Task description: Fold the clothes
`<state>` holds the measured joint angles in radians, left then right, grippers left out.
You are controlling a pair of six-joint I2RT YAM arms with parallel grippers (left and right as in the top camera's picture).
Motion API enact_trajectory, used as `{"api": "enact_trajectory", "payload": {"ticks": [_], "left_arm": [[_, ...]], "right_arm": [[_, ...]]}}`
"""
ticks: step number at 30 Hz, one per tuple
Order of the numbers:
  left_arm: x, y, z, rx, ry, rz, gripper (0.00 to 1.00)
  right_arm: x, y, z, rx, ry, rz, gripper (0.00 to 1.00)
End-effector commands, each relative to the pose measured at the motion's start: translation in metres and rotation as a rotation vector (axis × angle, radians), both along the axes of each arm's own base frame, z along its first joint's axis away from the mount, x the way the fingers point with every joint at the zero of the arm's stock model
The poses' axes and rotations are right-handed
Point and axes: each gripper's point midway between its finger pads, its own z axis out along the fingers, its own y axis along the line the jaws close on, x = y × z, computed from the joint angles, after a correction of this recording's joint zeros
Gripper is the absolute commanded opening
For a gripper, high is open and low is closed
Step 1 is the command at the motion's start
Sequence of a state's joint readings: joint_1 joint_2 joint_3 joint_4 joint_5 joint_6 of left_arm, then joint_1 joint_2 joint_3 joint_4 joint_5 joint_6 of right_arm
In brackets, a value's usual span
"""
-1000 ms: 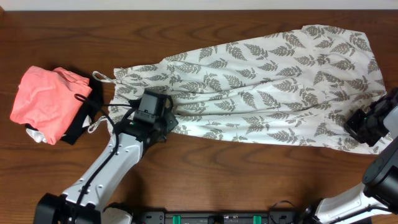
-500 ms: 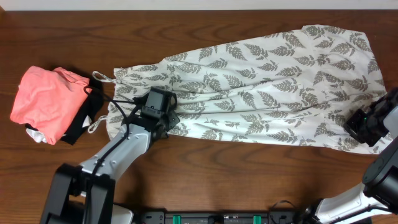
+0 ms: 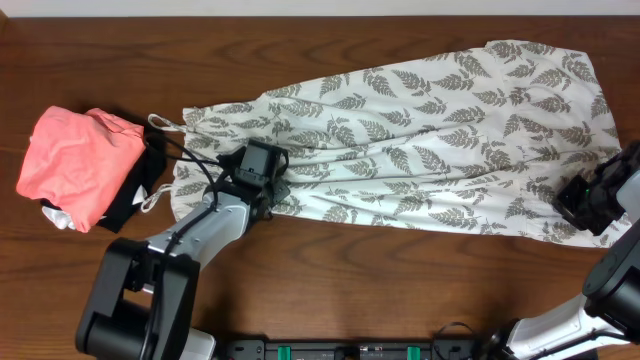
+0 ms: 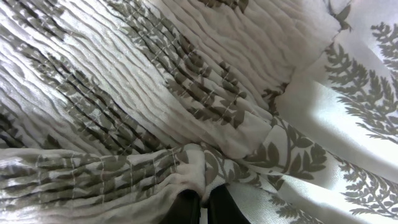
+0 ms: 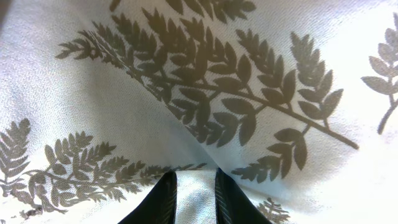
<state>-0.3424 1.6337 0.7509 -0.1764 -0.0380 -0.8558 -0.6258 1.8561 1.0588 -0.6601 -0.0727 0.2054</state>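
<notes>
The clothes are a long white garment printed with grey fern leaves, spread across the table from a strapped top on the left to a wide hem on the right. My left gripper rests on the gathered top part, near its lower edge. In the left wrist view it is shut, pinching a small ridge of the clothes. My right gripper sits at the hem's lower right corner. The right wrist view shows it part open over a band of the clothes.
A salmon-pink folded garment lies at the left end of the table, on a black cloth. A thin white strap of the clothes reaches toward that pile. The dark wooden table shows bare along the front.
My left gripper has moved down onto the garment, and its arm has swung in behind it. The right arm has not moved.
</notes>
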Motion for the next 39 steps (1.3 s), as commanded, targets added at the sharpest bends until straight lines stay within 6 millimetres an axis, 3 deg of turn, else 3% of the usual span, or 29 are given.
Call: {"api": "enact_trajectory", "payload": {"ticks": [1,4,8,13,16,19,22,30,34,39], "left_arm": [[-0.003,0.012,-0.014,0.069,0.035,0.013,0.07],[-0.004,0.013,-0.017,0.072,0.042,0.012,0.07],[-0.004,0.013,-0.017,0.072,0.043,0.012,0.07],[-0.004,0.013,-0.017,0.074,0.043,0.008,0.07],[-0.005,0.012,-0.017,0.072,0.046,0.006,0.07],[-0.007,0.013,-0.018,0.075,0.055,0.006,0.08],[-0.008,0.013,-0.019,0.076,0.059,0.006,0.08],[-0.008,0.013,-0.019,0.076,0.059,0.006,0.08],[-0.008,0.013,-0.019,0.076,0.059,0.006,0.09],[-0.008,0.013,-0.019,0.076,0.059,0.006,0.09]], "right_arm": [[-0.041,0.030,-0.055,0.136,0.142,0.017,0.21],[-0.024,0.034,-0.047,0.175,0.063,0.062,0.22],[0.008,0.036,-0.016,0.195,-0.074,0.125,0.24],[0.039,0.035,0.047,0.102,-0.203,0.211,0.24],[0.055,0.046,0.085,0.032,-0.286,0.297,0.25],[0.064,0.067,0.107,-0.003,-0.333,0.392,0.25],[0.066,0.095,0.106,0.016,-0.316,0.488,0.25],[0.047,0.176,0.075,0.111,-0.207,0.705,0.23],[0.036,0.202,0.061,0.128,-0.172,0.782,0.23],[0.034,0.222,0.047,0.117,-0.195,0.851,0.24]]}}
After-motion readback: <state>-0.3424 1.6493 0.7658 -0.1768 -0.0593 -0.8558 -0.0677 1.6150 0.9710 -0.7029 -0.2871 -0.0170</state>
